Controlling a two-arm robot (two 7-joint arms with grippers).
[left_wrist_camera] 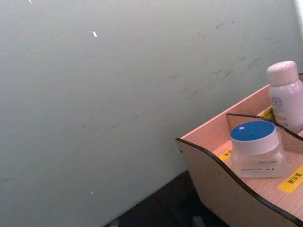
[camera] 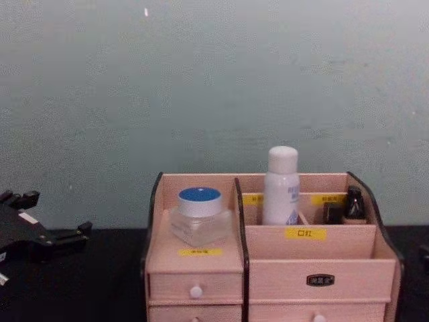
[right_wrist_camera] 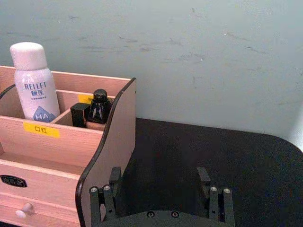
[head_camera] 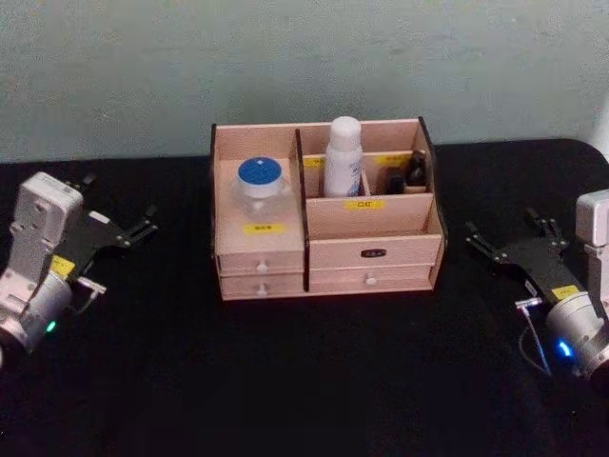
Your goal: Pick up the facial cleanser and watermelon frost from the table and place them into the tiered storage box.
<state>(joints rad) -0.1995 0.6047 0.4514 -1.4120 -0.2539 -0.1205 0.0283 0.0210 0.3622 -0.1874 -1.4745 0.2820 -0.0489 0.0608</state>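
You've got one tiered storage box (head_camera: 324,257) sitting mid-table, toward the back near the wall. Inside: one clear jar with a blue lid (head_camera: 260,183) in the left compartment, above a yellow label; one white bottle (head_camera: 343,157) upright in the rear middle compartment; two small dark items (head_camera: 409,174) in the rear right compartment, too small to identify. The jar and bottle are well apart, divided by the dark-edged partition. Three white-knobbed drawers show on the front in the head view, all closed. The surface is a black table (head_camera: 304,381); behind it is a plain pale green wall (head_camera: 304,57) with scuff marks. Your left gripper (head_camera: 138,228) sits off to the left of the box, well apart from it, fingers spread, holding nothing. Your right gripper (head_camera: 495,243) sits off to the right, also well apart, fingers spread wide in the right wrist view, holding nothing, just over the black table beside the box's right wall.
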